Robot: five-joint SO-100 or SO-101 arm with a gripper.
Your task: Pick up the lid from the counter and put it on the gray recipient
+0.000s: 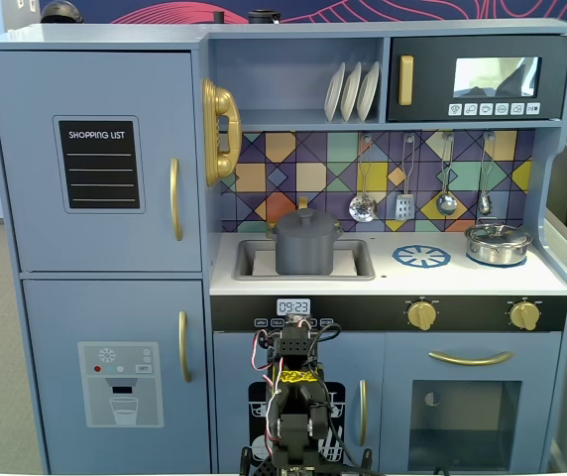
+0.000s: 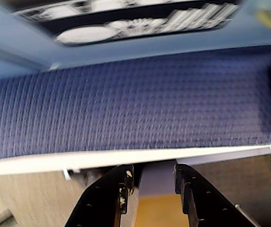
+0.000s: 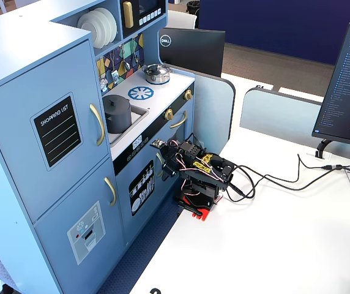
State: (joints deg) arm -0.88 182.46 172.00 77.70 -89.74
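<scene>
A toy kitchen with the arm folded low in front of it. In a fixed view the gray recipient [image 1: 305,243], a matte dark-gray cylindrical pot, stands in the sink [image 1: 358,260] at the left of the counter [image 1: 393,278]; the lid [image 1: 304,220] sits closed on top of it, knob up. At 3 o'clock from the pot lies the blue-and-white burner mark [image 1: 421,257], and farther along the same direction stands the shiny steel pot [image 1: 498,243] with its own lid. Above, 3 white plates [image 1: 352,90] stand on edge on the shelf beside the microwave [image 1: 480,77]. The arm [image 1: 294,402] is at 6 o'clock from the sink, below the clock display [image 1: 293,307], well apart from both pots.

In another fixed view the pot [image 3: 117,114] again shows in the sink with its lid on, and the arm [image 3: 201,173] rests on the white table [image 3: 273,245], near the lower cabinet doors.

In the wrist view the gripper [image 2: 152,182] enters from 6 o'clock; its 2 black fingers [image 2: 119,189] stand apart with nothing between them, below the blue carpet [image 2: 135,99].
</scene>
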